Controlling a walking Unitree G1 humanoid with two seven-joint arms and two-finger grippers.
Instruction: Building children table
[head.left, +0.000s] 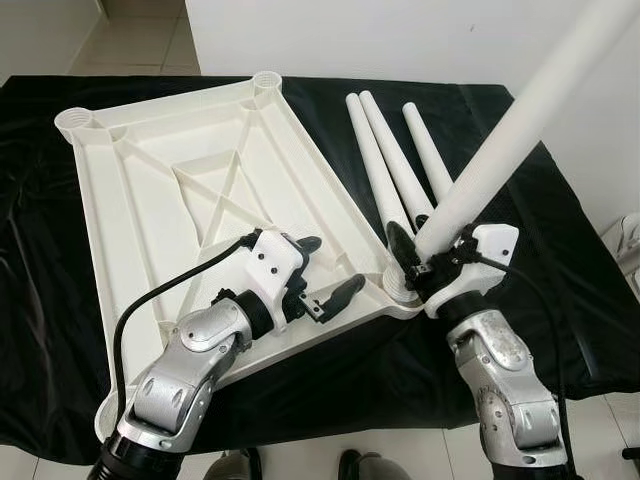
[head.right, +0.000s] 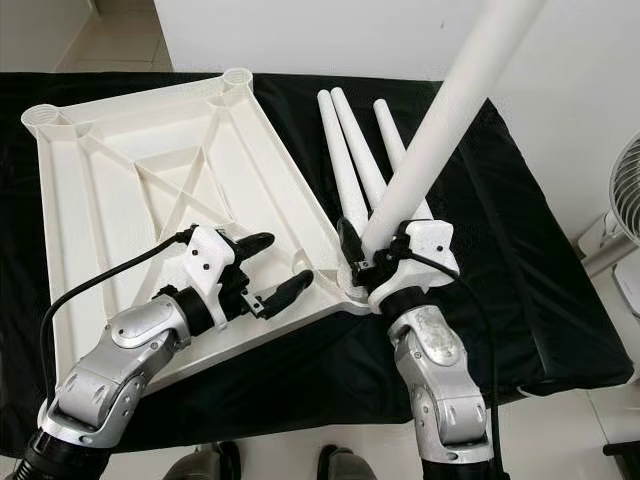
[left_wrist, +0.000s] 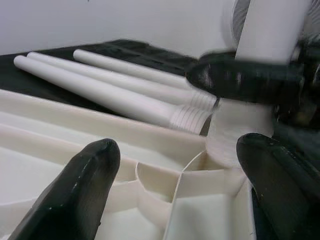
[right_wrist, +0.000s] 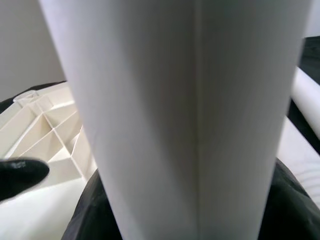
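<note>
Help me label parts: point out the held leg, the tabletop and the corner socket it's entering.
Held leg (head.left: 520, 120), left eye view, mid shaft.
Tabletop (head.left: 150, 190), left eye view, ribbed underside.
Corner socket (left_wrist: 227, 145), left wrist view, its outer wall.

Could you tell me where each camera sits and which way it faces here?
Left eye view: on the head, looking down at the upturned tabletop; both arms show.
Right eye view: same head, same scene; right gripper holds the table leg.
Left wrist view: along the open left gripper toward the corner socket.
Right wrist view: up against the held leg.
All share that leg.
</note>
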